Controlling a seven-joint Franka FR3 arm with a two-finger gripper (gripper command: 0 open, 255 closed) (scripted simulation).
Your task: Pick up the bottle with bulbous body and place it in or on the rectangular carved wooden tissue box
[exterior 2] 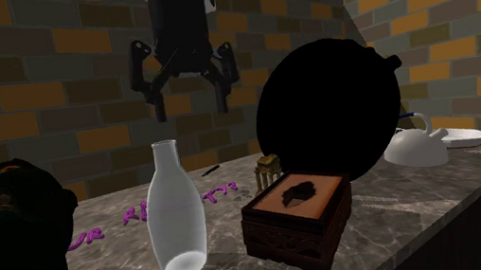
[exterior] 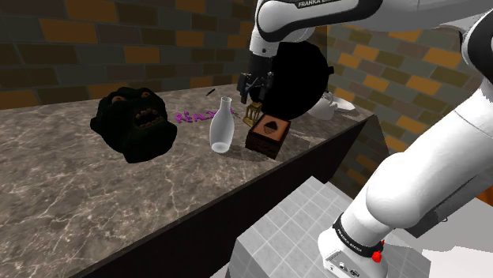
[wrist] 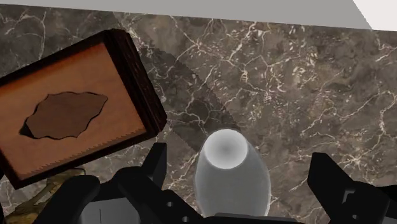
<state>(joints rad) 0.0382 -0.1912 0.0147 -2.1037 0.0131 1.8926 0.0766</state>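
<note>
A pale translucent bottle [exterior: 222,126] with a rounded body and narrow neck stands upright on the dark marble counter [exterior: 71,189]. Right beside it sits a dark carved box [exterior: 267,136] with a brown top and an oval slot. My black gripper [exterior 2: 190,107] hangs open higher than the bottle [exterior 2: 176,214] and behind it, clear of its mouth. In the wrist view the bottle's base and lower body lie between the spread fingers [wrist: 156,162], untouched, with the box [wrist: 73,121] off to one side. The box [exterior 2: 299,217] is close to the bottle in the second exterior view.
A lumpy black object [exterior: 133,122] sits at the shoulder view's left. Purple letters [exterior: 193,116] lie behind the bottle. A big black round shape [exterior: 296,79], a small brass piece [exterior 2: 267,169] and white dishes [exterior 2: 417,146] stand behind the box. A brick wall backs the counter.
</note>
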